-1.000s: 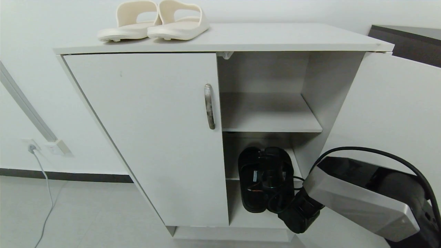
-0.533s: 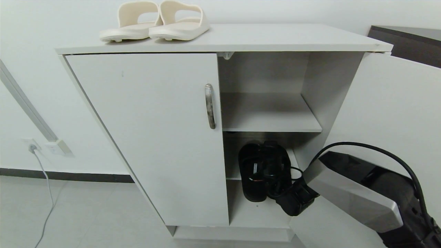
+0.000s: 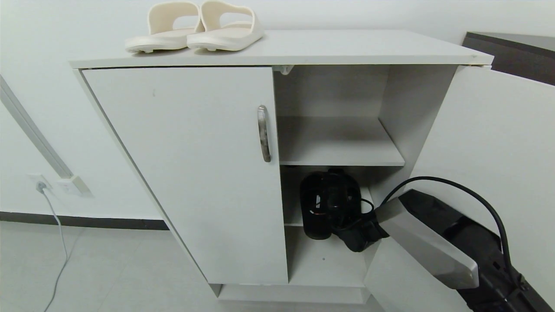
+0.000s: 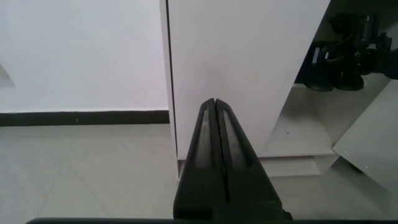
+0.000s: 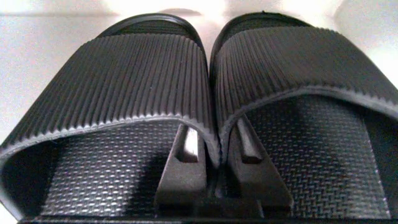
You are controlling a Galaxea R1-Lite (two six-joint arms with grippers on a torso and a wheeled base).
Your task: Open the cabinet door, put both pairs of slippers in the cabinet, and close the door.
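A cream pair of slippers [image 3: 195, 27] lies on the cabinet top [image 3: 347, 45]. The cabinet's right door [image 3: 490, 143] stands open and its left door [image 3: 186, 173] is shut. My right gripper [image 3: 347, 219] [image 5: 216, 152] is shut on the black pair of slippers [image 3: 330, 203] [image 5: 205, 81], pinching the two inner strap edges together. It holds them inside the opening, below the upper shelf [image 3: 338, 143]. My left gripper [image 4: 214, 112] is shut on nothing, low in front of the left door. Past it the black slippers [image 4: 339, 59] show in the opening.
A metal handle [image 3: 263, 133] sits on the left door's edge. A lower shelf edge [image 3: 292, 225] and the cabinet floor [image 3: 321, 264] lie beneath the black pair. A wall socket with a cable [image 3: 41, 187] is at the left, above bare floor tiles [image 3: 86, 268].
My right gripper has carried the black slippers deeper into the cabinet. The cream pair has stayed put.
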